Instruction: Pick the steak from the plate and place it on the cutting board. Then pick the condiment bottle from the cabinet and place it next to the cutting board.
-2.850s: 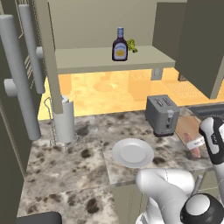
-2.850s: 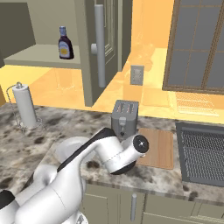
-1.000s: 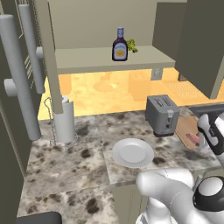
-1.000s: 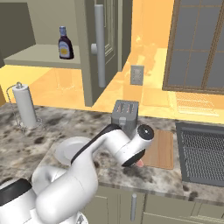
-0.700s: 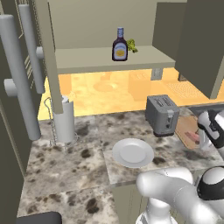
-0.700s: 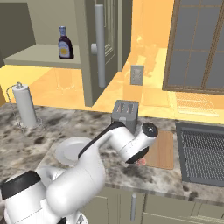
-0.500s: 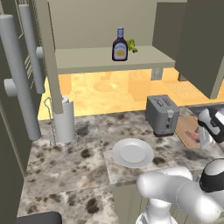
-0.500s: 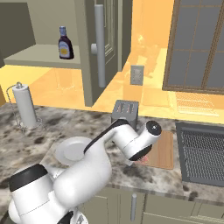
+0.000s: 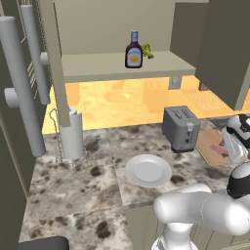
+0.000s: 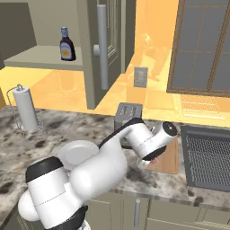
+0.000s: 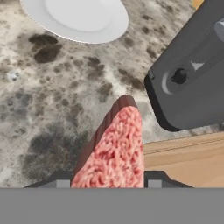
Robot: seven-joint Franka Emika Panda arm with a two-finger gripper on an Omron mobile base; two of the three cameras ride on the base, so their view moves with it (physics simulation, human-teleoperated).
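Even, bright rendered light with no glare; a warm orange glow covers the wall beyond the gripper [image 11: 111, 186]. Shadows beneath it are soft and faint. Base views look slightly coarse, edges undistorted.

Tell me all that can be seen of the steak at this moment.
The steak is a small flat slab of raw meat, pinkish-red and grainy on its face, with a darker brownish rim. It stands on edge between the fingers of the gripper, off the empty plate. In the hand view it hangs over the marbled counter, at the edge of the cutting board, beside the toaster.
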